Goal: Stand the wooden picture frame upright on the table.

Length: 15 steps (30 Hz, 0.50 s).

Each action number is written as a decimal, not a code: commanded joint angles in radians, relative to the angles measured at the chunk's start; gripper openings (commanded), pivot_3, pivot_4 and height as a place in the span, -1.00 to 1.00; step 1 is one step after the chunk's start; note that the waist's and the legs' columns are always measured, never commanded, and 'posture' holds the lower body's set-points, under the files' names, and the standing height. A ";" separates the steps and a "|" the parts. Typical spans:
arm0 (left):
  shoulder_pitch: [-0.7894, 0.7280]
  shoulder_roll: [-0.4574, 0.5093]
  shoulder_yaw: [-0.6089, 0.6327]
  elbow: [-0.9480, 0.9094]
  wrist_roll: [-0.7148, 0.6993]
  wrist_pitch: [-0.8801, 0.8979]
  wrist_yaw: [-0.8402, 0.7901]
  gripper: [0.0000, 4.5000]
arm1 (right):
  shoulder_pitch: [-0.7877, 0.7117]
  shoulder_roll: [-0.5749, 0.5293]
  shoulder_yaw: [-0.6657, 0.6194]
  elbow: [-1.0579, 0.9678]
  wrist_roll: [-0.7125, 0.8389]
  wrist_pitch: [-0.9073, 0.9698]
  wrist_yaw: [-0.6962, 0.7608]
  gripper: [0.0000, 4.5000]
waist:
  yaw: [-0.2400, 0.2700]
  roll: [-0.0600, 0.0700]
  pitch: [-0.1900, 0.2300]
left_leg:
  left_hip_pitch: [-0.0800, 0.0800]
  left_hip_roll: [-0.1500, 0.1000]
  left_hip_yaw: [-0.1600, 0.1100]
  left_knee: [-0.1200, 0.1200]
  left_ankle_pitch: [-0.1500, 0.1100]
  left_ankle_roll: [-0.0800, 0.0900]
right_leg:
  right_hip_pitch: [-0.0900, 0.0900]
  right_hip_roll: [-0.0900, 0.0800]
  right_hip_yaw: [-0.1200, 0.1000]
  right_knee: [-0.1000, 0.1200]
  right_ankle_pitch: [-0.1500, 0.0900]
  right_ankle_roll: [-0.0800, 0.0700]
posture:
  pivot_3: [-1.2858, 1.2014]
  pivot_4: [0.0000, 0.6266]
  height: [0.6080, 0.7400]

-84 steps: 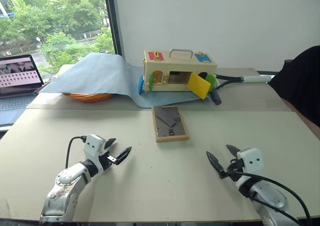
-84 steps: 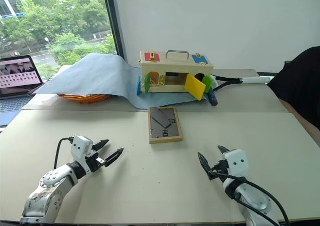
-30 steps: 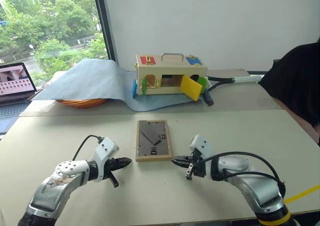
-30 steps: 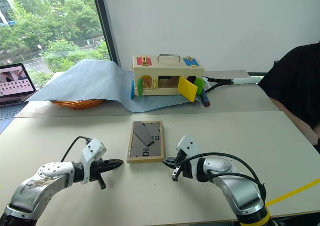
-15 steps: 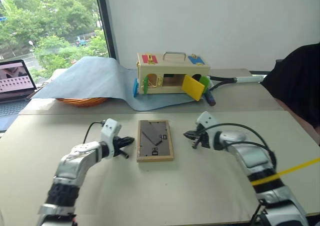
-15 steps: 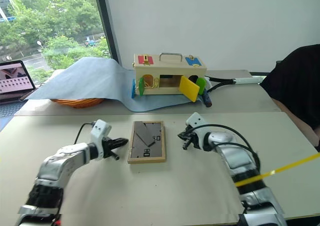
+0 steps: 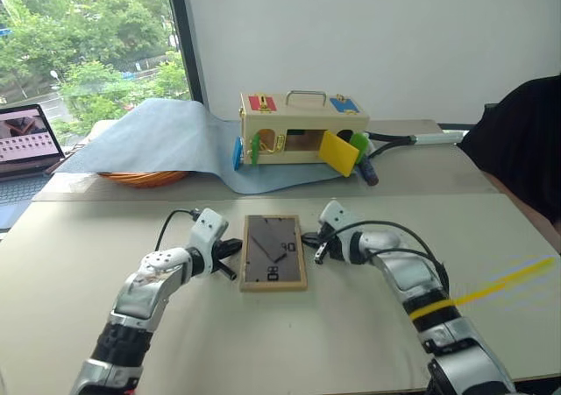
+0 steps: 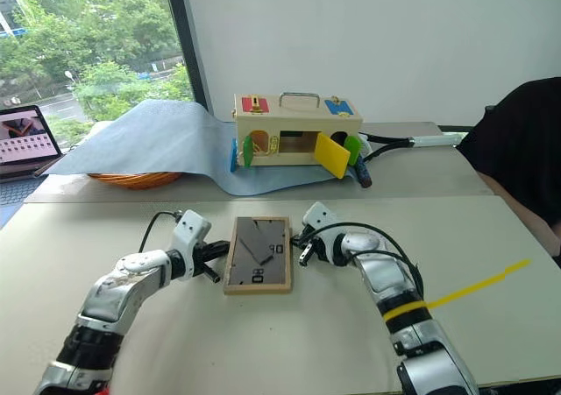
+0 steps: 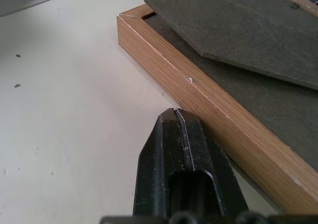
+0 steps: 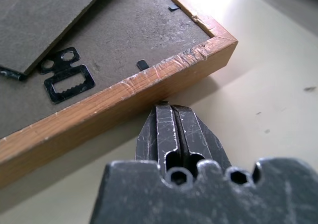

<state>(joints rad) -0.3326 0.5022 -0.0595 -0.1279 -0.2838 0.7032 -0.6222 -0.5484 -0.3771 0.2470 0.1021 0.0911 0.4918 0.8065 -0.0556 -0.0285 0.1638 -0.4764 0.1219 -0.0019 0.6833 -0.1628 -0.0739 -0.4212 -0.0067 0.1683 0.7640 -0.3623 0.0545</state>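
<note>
The wooden picture frame point(image 7: 273, 252) lies flat and face down on the table point(image 7: 351, 342), its dark grey back up and the fold-out stand point(image 7: 267, 237) resting on that back, not swung out. It sits near the middle of the pale top, closer to me than the seam where a 2nd table surface begins. My left gripper point(image 9: 180, 115) is at the frame's left long edge, its 2 black fingers pressed together with nothing between them, the joined tips touching the wood side in the left wrist view. My right gripper point(image 10: 170, 107) stands at the opposite long edge, fingers likewise together and empty, tips right at the wooden side close to a scuffed corner; a small metal sawtooth hanger point(image 10: 66, 81) shows on the back just inside that edge. The frame is thus flanked by both grippers, 1 per side, neither clamped on it. Beyond the frame, well apart, a wooden box with coloured doors and a handle point(image 7: 302, 129) stands on a blue-grey cloth sheet point(image 7: 166, 137). A laptop point(image 7: 26, 145) sits at the far left, and a person's dark sleeve point(image 7: 517, 145) shows at the right edge.
</note>
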 commanded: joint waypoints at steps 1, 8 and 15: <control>0.073 0.013 -0.029 -0.041 -0.029 0.079 -0.029 -1.00 | 0.073 -0.010 0.039 -0.196 0.047 0.124 0.026 -1.00 | 0.000 0.001 0.000 | 0.000 0.000 0.000 -0.001 0.000 0.000 | 0.000 0.000 0.000 0.000 0.000 0.000 | 0.03 -0.52 -0.10; 0.142 0.111 0.045 -0.121 -0.084 0.177 -0.052 -1.00 | 0.098 -0.054 -0.015 -0.246 0.054 0.183 0.004 -1.00 | -0.006 0.000 0.000 | 0.001 0.000 0.000 -0.001 0.000 0.000 | 0.000 0.000 0.000 -0.001 -0.003 0.005 | 0.03 -0.52 -0.10; 0.115 0.212 0.238 -0.021 -0.244 0.281 -0.142 -1.00 | 0.084 -0.190 -0.089 -0.224 0.091 0.133 0.071 -1.00 | -0.012 0.000 0.000 | 0.001 0.000 0.000 -0.002 0.000 0.000 | -0.001 0.000 0.000 -0.002 -0.003 0.005 | 0.03 -0.52 -0.10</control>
<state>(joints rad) -0.2244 0.7068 0.1062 -0.1995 -0.4797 0.9026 -0.7588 -0.4530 -0.5458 0.1977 -0.1000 0.1600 0.6625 0.8449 -0.0680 -0.0284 0.1643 -0.4756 0.1217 -0.0019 0.6808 -0.1626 -0.0741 -0.4225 -0.0069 0.1683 0.7615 -0.3656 0.0597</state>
